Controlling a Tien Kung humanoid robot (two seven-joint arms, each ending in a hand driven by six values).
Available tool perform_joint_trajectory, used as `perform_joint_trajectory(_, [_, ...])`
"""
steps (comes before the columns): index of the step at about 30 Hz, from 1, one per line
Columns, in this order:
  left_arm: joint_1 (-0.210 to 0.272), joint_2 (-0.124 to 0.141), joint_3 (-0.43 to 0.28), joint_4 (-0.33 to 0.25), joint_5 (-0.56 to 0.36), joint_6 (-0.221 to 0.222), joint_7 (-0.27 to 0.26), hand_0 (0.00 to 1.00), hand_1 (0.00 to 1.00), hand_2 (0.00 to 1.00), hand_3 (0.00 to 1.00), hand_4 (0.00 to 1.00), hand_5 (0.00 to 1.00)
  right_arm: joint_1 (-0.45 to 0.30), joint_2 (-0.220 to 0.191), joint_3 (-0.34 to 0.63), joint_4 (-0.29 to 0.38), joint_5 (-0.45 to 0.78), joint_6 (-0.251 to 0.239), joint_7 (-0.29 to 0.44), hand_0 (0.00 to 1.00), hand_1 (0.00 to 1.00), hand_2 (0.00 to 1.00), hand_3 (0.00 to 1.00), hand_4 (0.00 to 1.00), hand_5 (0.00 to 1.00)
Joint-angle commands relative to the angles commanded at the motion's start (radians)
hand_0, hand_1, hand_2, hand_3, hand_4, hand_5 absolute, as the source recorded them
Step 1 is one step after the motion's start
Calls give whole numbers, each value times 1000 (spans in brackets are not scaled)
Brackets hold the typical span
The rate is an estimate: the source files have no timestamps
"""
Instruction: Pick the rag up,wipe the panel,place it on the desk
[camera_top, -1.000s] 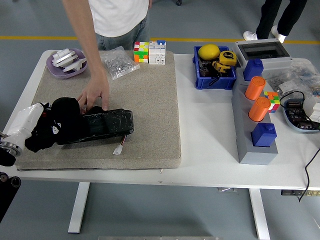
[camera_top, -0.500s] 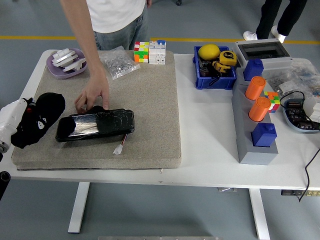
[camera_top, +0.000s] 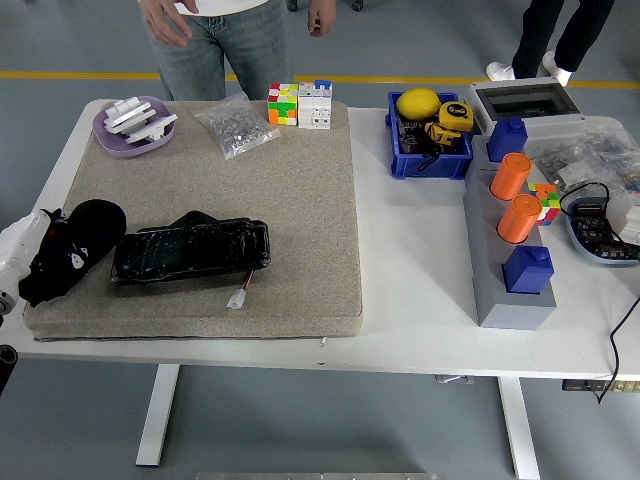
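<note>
Left hand (camera_top: 30, 262): at the table's left edge, fingers hidden under the black rag (camera_top: 75, 245), so whether they gripped it could not be told. Rag: bunched on the left end of the tan mat (camera_top: 300, 200), touching the left end of the black panel (camera_top: 190, 250), which lay flat near the mat's front edge. Person (camera_top: 215, 30): standing at the far side, hands off the table.

No text, label or number can be read anywhere.
</note>
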Motion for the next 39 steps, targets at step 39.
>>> perform_joint_trajectory(39, [117, -53, -101, -279, -744, -185, -133, 747, 753, 728, 666, 949, 416, -9, -5, 16, 0, -14, -9, -4, 762, 663, 678, 613, 998, 477])
